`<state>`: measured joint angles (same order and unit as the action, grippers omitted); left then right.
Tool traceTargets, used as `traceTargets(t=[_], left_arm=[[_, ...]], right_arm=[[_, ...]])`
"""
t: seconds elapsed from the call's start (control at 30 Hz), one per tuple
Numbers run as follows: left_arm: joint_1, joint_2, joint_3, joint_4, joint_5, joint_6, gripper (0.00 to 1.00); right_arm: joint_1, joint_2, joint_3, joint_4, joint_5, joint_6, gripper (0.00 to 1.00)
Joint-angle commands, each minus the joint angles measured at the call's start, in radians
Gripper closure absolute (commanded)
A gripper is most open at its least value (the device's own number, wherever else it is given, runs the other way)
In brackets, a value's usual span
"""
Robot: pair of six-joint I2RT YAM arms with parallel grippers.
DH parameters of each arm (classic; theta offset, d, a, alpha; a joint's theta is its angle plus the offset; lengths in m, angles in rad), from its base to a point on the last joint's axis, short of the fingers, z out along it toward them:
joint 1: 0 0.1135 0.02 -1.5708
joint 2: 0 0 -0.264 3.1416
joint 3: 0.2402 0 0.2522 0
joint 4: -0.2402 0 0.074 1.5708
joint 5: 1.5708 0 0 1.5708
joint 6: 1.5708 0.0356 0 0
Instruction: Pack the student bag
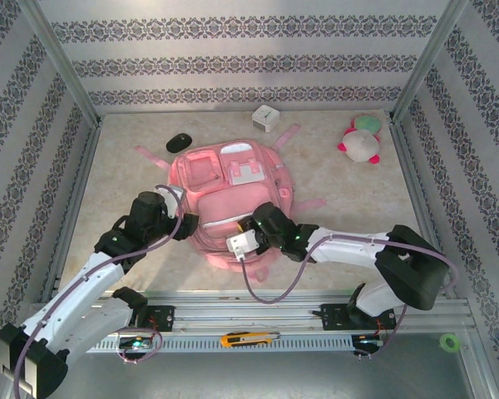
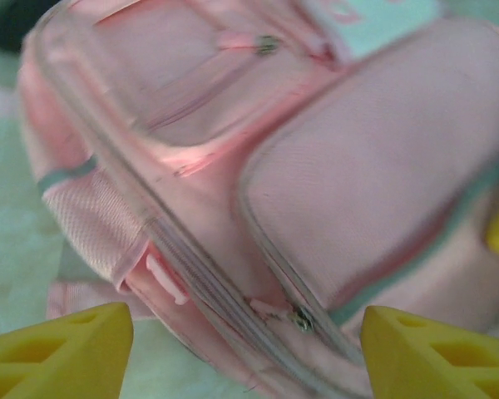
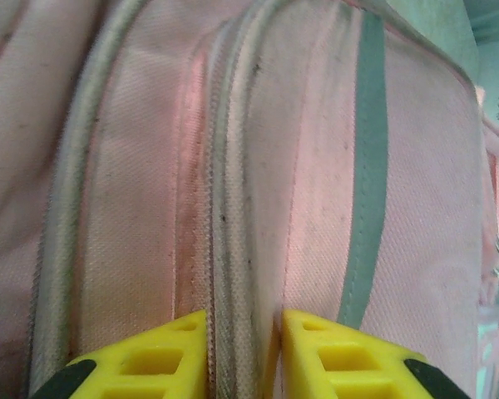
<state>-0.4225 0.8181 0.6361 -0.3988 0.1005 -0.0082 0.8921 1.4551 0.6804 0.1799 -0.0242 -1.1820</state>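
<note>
**One pinching, one wide open**

Closest in, the right gripper [image 3: 244,324] is clamped on a zip seam at the near end of the large pink fabric backpack [image 1: 224,208], which lies mid-way across the beige table [image 1: 358,208]. The left gripper [image 2: 241,320] hangs wide open over the backpack's left side. Past the backpack sits a small white cube [image 1: 265,118].

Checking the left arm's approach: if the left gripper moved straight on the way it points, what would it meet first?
The student bag: the open left gripper faces its side, near a zipper pull, though how far off is unclear.
</note>
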Motion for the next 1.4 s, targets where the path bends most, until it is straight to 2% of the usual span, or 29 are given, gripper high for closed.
traceTargets(t=[0.0,0.13,0.23,0.37,0.5,0.6,0.7,0.87,0.93,1.1,1.23,1.37], left_arm=[[0.015,0.005,0.064,-0.087,0.138,0.431,0.27],[0.02,0.066,0.09,-0.234,0.198,0.784,0.26],[0.028,0.097,0.057,-0.207,0.248,0.9,0.25],[0.041,0.161,0.004,-0.067,0.308,0.907,0.25],[0.045,0.294,0.018,0.06,0.308,0.879,0.26],[0.046,0.353,0.025,0.139,0.345,0.869,0.28],[0.045,0.393,0.029,0.191,0.346,0.855,0.32],[0.045,0.444,0.04,0.174,0.394,0.846,0.4],[0.045,0.442,0.019,0.208,0.369,0.83,0.49],[0.045,0.449,0.009,0.212,0.358,0.814,0.57],[0.045,0.45,0.014,0.19,0.395,0.796,0.73],[0.043,0.433,0.009,0.169,0.408,0.766,0.81]], right_arm=[[-0.079,-0.057,-0.015,-0.024,-0.014,-0.013,0.75],[-0.113,-0.081,-0.011,-0.042,-0.035,0.004,0.69],[-0.111,-0.15,-0.027,-0.05,-0.138,0.095,0.56],[-0.113,-0.282,-0.068,-0.058,-0.29,0.356,0.5],[-0.116,-0.4,-0.147,0.004,-0.311,0.638,0.49],[-0.129,-0.488,-0.211,0.082,-0.288,0.888,0.46],[-0.141,-0.558,-0.236,0.049,-0.174,1.157,0.39],[-0.186,-0.657,-0.313,-0.013,-0.074,1.459,0.41],[-0.195,-0.698,-0.377,-0.01,-0.02,1.555,0.42],[-0.214,-0.785,-0.457,-0.055,0.044,1.712,0.44],[-0.225,-0.79,-0.463,-0.093,0.027,1.768,0.46],[-0.238,-0.744,-0.447,-0.094,0.014,1.8,0.47]])
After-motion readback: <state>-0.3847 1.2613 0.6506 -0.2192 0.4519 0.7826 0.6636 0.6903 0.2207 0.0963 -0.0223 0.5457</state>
